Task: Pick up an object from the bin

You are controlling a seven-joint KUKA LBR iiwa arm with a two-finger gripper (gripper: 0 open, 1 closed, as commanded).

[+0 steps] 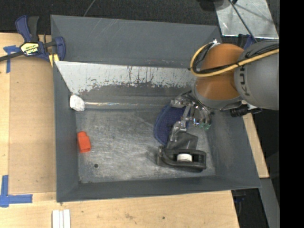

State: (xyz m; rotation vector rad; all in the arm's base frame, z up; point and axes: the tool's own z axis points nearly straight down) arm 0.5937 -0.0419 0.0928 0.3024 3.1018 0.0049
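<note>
**Tool low over the black tape dispenser, blue item close beside it**

Two things are seen crowded round the tool (179, 133), which is brought in under the arm's orange wrist cover (217, 77). A dark blue, soft-looking rounded item (164, 123) lies just beside the tool, on the side away from the arm, and appears to touch the tool's metal parts. Its far end is partly hidden behind them. Nothing else is seen close to the tool.

Well apart from the tool, far beyond the blue item toward the opposite wall, a small orange block (84, 142) is seen on the bin floor (126, 141). A white crumpled lump (77, 102) lies in the corner past that block.

The black tape dispenser (183, 157), with a white roll in it, lies directly below the tool's tip, toward the near wall of the bin. Its upper end is met or nearly met by the tool; contact cannot be confirmed. Whether the tool is open or closed cannot be told, and nothing is seen gripped in it.
</note>
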